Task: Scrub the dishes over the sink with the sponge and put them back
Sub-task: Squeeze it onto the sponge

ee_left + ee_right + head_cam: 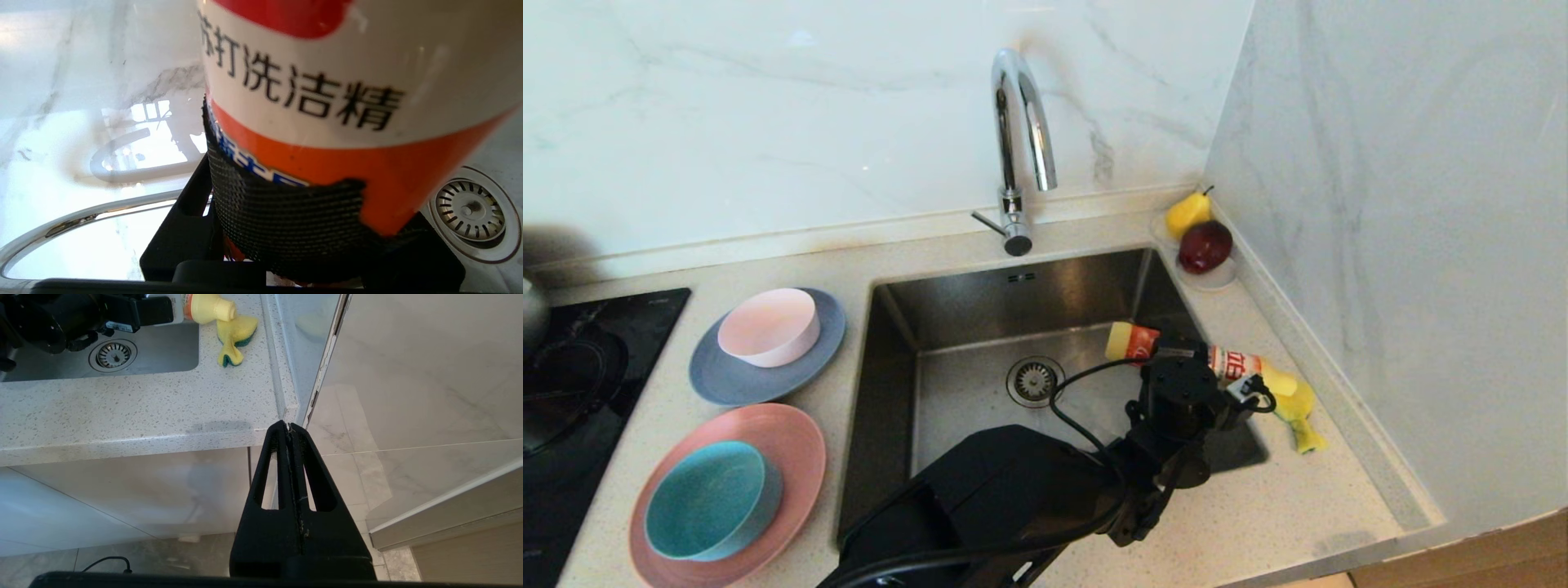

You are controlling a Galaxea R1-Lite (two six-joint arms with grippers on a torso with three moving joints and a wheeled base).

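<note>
Head view: left gripper (1232, 377) clamped on a dish soap bottle (1176, 347), bottle held roughly level over the right rim of the sink (947, 327). One yellow end sticks out over the basin, the other end sits above the sponge (1303, 416). Sponge lies on the counter (1258, 523) just right of the sink, yellow with a green face, waisted shape. Drain strainer (1035, 380) mid-basin, gooseneck tap (1021, 147) behind it. Dishes left of the sink: pale pink bowl (769, 327) on the grey-blue plate (719, 380), teal bowl (711, 500) on the pink plate (792, 445). Stovetop (580, 392) at far left. Pear (1188, 212) and a dark red fruit (1205, 247) on a white saucer (1217, 282) in the back right corner.

Left wrist view: bottle (351, 98) fills the frame, white and orange label with black print, mesh-padded fingers (282, 220) pressed against it. Strainer (470, 210) visible past it.

Right wrist view: right gripper (291, 428) parked off the counter's front corner, above counter level, jaws pressed together, holding nothing. Sponge (235, 337) on the counter (143, 412), with the bottle's yellow end (208, 308) right at it; cannot tell if they touch.
</note>
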